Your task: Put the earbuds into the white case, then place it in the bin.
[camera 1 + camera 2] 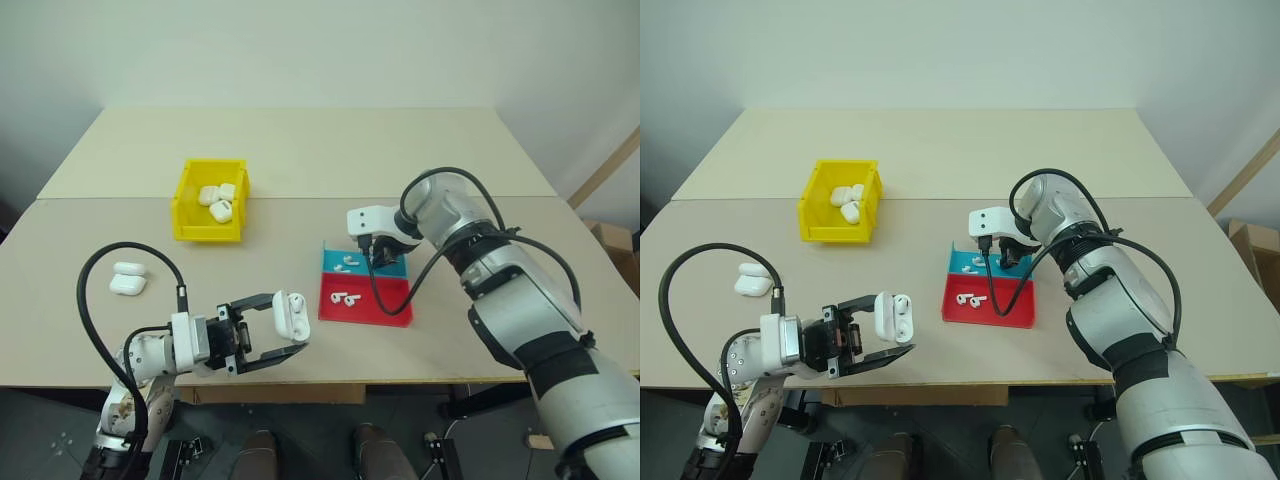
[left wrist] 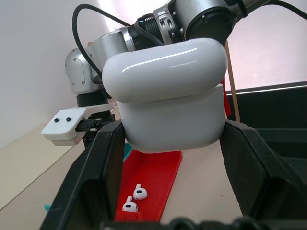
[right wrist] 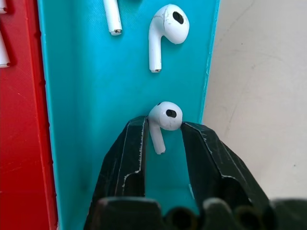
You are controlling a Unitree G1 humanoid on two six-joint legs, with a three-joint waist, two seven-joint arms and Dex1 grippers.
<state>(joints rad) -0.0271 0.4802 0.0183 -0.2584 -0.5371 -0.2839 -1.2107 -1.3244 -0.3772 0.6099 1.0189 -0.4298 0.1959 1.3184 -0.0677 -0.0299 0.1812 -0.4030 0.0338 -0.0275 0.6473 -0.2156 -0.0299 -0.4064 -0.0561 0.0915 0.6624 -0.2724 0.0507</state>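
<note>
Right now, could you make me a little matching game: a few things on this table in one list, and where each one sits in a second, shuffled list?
Things:
1. open white case
2. earbud
3. yellow bin
4. two closed cases

Places:
A. bare table, near the left arm
B. between the right pincer's fingers, over the blue tray half
C. clamped in the left pincer
D. holding several white cases

Pairs: 1-C, 2-B, 3-D, 4-A

Table (image 1: 300,150): bin (image 1: 186,205) at my left rear, several cases inside. Two spare cases (image 1: 128,279) on the tabletop nearer, left. Tray (image 1: 395,317) right of centre, earbuds (image 1: 344,297) in its near compartment and far compartment. My left gripper (image 1: 285,335) with case (image 1: 290,312) before the tray; my right gripper (image 3: 163,132) over the far compartment.
</note>
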